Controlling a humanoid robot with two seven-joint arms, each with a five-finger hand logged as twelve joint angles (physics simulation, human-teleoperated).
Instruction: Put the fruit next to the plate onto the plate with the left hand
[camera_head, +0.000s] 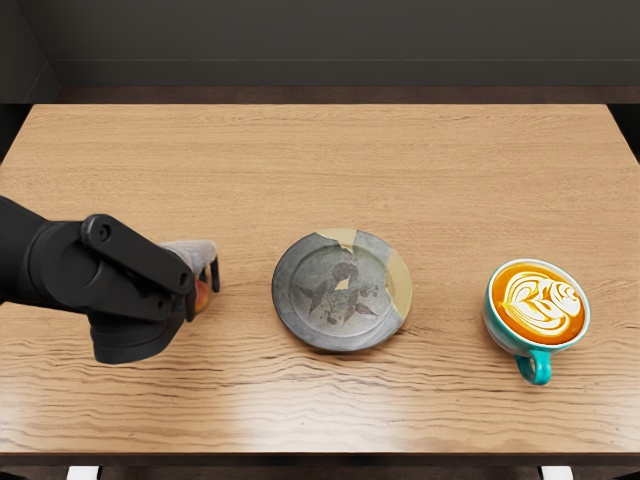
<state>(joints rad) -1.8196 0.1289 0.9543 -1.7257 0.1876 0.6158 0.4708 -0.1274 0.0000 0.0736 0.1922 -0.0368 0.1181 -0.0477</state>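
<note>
Over the left part of the wooden table (320, 160), the left hand (150, 292) covers the fruit (203, 297) — grip closed or not, cannot tell. The fruit sits left of the grey plate (300, 295), apart from it. A teal cup (535, 312) stands at the right — dark wall (320, 40) behind.

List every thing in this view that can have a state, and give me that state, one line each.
left hand: over the fruit, grasp unclear
fruit: left of the plate, off it, mostly hidden by the hand
plate: flat on the table, no fruit on it
cup: upright, full of coffee, handle toward the near edge
</note>
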